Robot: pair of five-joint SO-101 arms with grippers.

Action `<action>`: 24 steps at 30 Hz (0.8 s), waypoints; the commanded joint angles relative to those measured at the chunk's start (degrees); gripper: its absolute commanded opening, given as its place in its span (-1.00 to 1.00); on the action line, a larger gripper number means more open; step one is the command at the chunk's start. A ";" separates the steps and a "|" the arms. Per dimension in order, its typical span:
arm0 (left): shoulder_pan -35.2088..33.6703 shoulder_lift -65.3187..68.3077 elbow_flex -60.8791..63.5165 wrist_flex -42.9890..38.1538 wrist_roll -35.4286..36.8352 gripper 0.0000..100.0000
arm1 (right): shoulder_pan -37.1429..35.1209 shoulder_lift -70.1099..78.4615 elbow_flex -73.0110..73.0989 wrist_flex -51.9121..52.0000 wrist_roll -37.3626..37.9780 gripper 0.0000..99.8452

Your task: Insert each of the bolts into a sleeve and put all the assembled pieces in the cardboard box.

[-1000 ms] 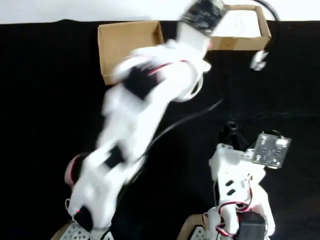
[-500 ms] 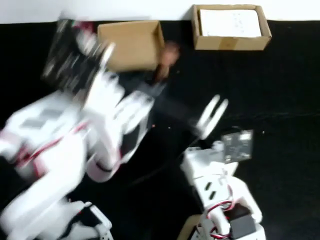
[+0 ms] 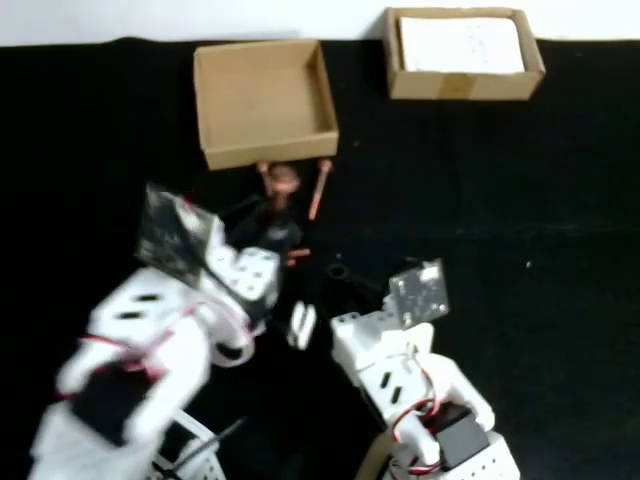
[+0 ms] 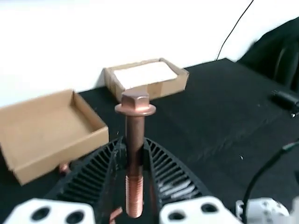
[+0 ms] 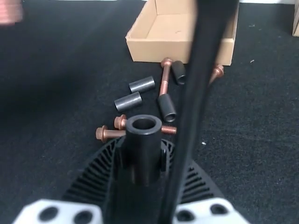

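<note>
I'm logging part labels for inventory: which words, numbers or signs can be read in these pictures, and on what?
None can be read.
White sheet in the smaller box: faint marks, too blurred to read.
Circuit board on an arm: nothing legible.
Cardboard box, bolt, sleeve: no markings visible.

I see the white plastic left arm (image 3: 140, 335) with black servo blocks and red wires, the white plastic right arm (image 3: 395, 365) likewise, each carrying a dark circuit board (image 3: 418, 292). Up close: black ribbed plastic fingers (image 4: 93, 172), white plates (image 4: 60, 207) with round holes.
</note>
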 commanded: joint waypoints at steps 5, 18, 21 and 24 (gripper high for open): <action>5.32 13.85 -9.89 -5.54 11.78 -0.98 | -0.40 -0.66 3.47 -2.15 -0.26 -0.99; 9.80 26.07 -16.22 -1.05 15.74 -0.98 | 2.33 -0.66 2.95 -7.69 -0.26 -0.99; 9.71 26.07 -14.64 -1.05 15.65 -0.98 | 3.38 -0.66 2.95 -9.36 -0.26 -0.99; 10.15 26.42 -12.35 -1.32 15.74 -0.98 | 3.47 -0.66 2.95 -9.63 -0.26 -0.99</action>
